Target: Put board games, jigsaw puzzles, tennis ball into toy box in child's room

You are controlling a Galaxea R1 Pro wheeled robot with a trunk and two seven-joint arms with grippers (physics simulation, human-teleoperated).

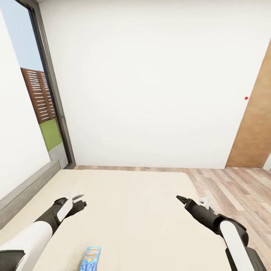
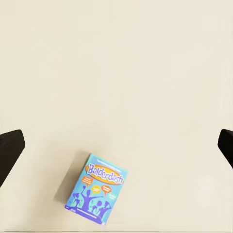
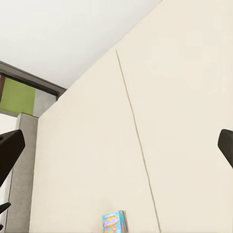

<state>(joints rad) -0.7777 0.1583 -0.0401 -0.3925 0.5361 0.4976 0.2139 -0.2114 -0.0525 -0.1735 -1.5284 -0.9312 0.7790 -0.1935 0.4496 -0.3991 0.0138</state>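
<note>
From the head camera I looked down over the bed (image 1: 124, 210), its beige mattress spreading from the near edge up to a white wall, with a dark-framed window (image 1: 49, 94) at about ten o'clock and a wooden door panel (image 1: 256, 128) at two o'clock above the plank floor (image 1: 233, 188). My left claw (image 1: 77, 199) hung over the mattress at eight o'clock and my right claw (image 1: 181, 199) at four o'clock, both clear of the bedding; from that angle I could not tell how far either was spread. The small blue board game (image 1: 89, 259) lay flat on the mattress at six o'clock, right at the bottom of the picture, nearer my left arm than my right. Through the left wrist camera I saw the same blue box (image 2: 97, 190), lettered Balderdash, lying on the bare mattress below the claw, with the two dark fingers (image 2: 9, 150) standing wide apart at the edges of the picture and pinching nothing. Through the right wrist camera the blue box (image 3: 114, 223) showed small and far off on the mattress, beside a seam running across it, and that claw's fingers (image 3: 9, 153) were likewise spread wide and held nothing.
</note>
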